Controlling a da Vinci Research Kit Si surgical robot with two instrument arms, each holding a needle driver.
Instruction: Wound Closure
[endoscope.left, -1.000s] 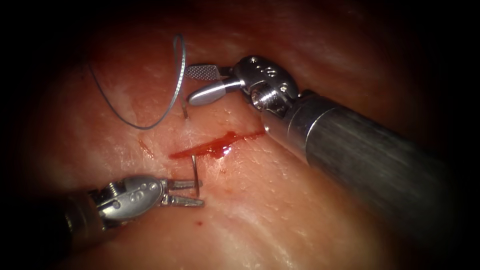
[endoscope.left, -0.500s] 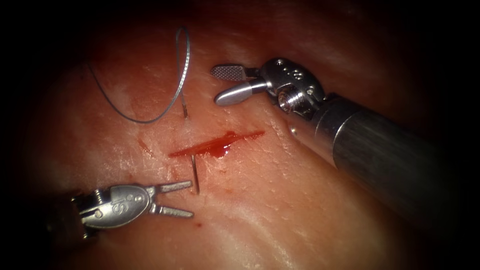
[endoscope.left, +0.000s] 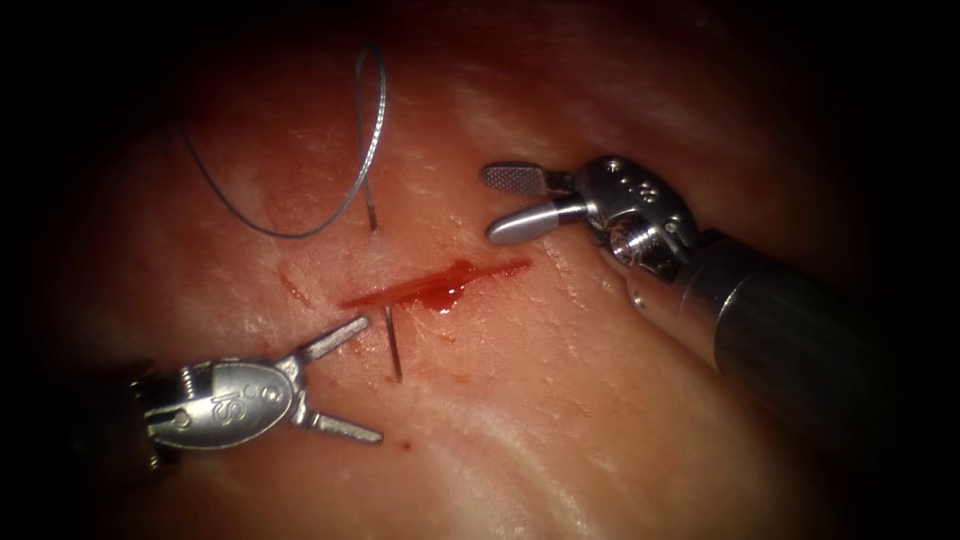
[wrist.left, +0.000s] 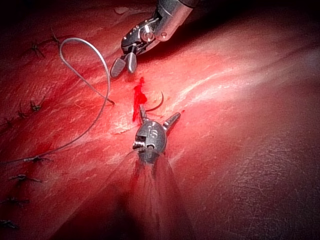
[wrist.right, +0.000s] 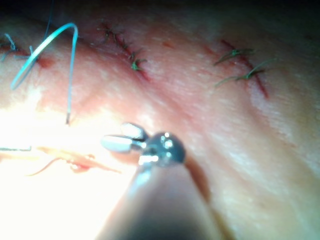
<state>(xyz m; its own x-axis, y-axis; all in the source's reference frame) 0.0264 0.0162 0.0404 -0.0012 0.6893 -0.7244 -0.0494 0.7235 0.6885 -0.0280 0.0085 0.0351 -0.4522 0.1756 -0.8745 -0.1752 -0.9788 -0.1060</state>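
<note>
Two tools, both with jaws apart, hold nothing. I see the needle (endoscope.left: 392, 346) in the tissue (endoscope.left: 560, 400) below the cut (endoscope.left: 430, 288), standing just right of the left tool's (endoscope.left: 362, 380) tips; the right tool (endoscope.left: 500, 205) is farther.

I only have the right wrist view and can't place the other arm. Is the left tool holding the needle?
Observer: No. The left tool is open and holds nothing.
Operator: Where's the needle?
Observer: The needle is in the tissue, under the cut near its left end. One end stands out just right of the left tool.
Operator: And my tool?
Observer: The right tool is open and empty, right of the thread, apart from the needle.
</note>
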